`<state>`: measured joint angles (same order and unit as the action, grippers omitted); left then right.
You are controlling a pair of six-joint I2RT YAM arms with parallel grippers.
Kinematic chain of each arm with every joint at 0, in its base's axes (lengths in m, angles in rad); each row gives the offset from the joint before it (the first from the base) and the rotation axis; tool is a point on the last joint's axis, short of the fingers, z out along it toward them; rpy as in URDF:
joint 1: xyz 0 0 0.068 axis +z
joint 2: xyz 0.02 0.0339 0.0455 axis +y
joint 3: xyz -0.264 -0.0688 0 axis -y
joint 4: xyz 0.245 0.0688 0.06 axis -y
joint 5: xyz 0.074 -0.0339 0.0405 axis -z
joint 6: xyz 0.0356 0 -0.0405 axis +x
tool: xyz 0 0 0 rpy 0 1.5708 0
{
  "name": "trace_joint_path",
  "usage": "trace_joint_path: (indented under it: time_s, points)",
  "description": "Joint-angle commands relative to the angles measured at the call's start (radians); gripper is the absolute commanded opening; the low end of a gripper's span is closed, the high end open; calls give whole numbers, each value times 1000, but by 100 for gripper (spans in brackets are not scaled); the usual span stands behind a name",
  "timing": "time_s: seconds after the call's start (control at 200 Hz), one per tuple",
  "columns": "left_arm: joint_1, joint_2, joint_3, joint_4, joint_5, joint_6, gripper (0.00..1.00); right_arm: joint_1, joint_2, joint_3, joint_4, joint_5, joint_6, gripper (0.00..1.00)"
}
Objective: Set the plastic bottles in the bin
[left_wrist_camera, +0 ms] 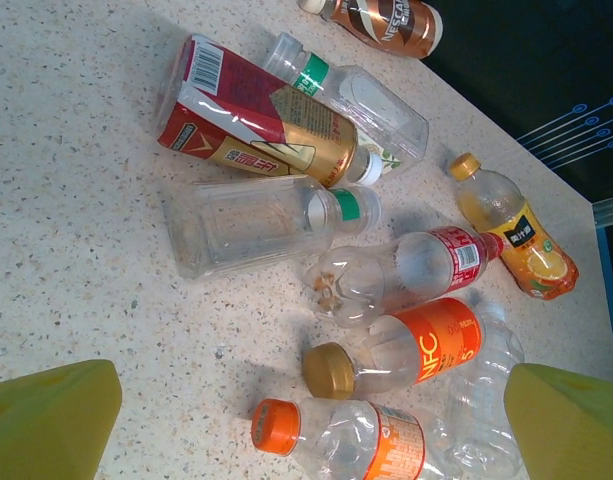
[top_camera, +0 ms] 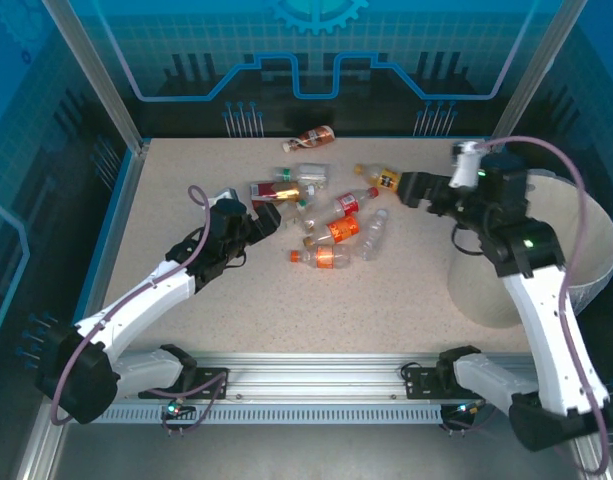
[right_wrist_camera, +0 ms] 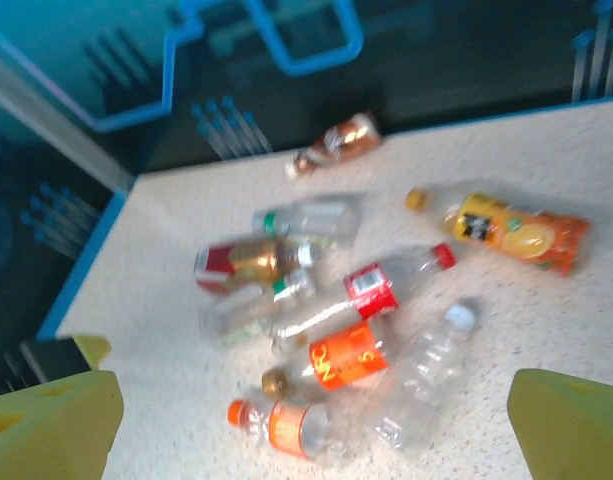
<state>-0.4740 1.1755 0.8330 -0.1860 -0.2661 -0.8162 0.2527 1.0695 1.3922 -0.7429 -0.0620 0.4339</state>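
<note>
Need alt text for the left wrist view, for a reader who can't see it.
Several plastic bottles lie scattered on their sides on a speckled table, some clear, others with red, orange or green labels. The left gripper hovers open above them, its yellow fingers at the bottom corners, holding nothing.

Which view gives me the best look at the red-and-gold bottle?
The left wrist view: the red-and-gold bottle lies large and sharp there, barcode plain. From the top it is small, just ahead of the left gripper. The right wrist view shows it blurred.
</note>
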Motion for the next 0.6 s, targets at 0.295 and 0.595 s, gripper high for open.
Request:
trace_joint_path:
  time_s: [0.295, 0.595]
  points:
    - [18, -29, -13, -57, -22, -36, 99, 160, 253, -147, 66, 395, 202, 100]
    - [22, -20, -17, -59, -19, -39, 99, 141, 456, -203, 137, 346, 282, 100]
